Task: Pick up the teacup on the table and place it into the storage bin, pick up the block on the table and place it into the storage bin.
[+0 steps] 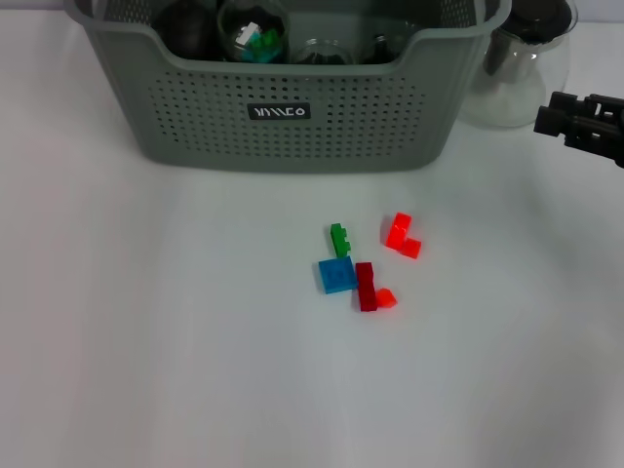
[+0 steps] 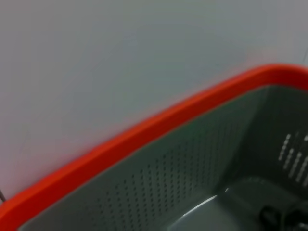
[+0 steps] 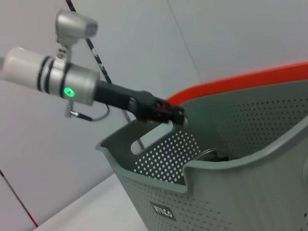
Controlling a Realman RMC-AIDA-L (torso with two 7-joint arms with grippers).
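Observation:
The grey-green storage bin (image 1: 292, 117) stands at the far middle of the table, with dark items and a clear cup of small blocks inside. Several small blocks lie in front of it: green (image 1: 338, 239), blue (image 1: 336, 275), dark red (image 1: 366, 286) and bright red (image 1: 402, 235). I make out no teacup on the table. My right gripper (image 1: 548, 119) hovers at the right edge, beside the bin's right end and well above the blocks. In the right wrist view my left gripper (image 3: 174, 114) hangs over the bin's (image 3: 231, 159) far rim. The left wrist view looks down into the bin (image 2: 183, 173).
A clear glass pitcher (image 1: 517, 83) stands right of the bin, just behind my right gripper. An orange-red band (image 3: 240, 82) runs along the bin's far rim. White tabletop (image 1: 146, 341) spreads left of and in front of the blocks.

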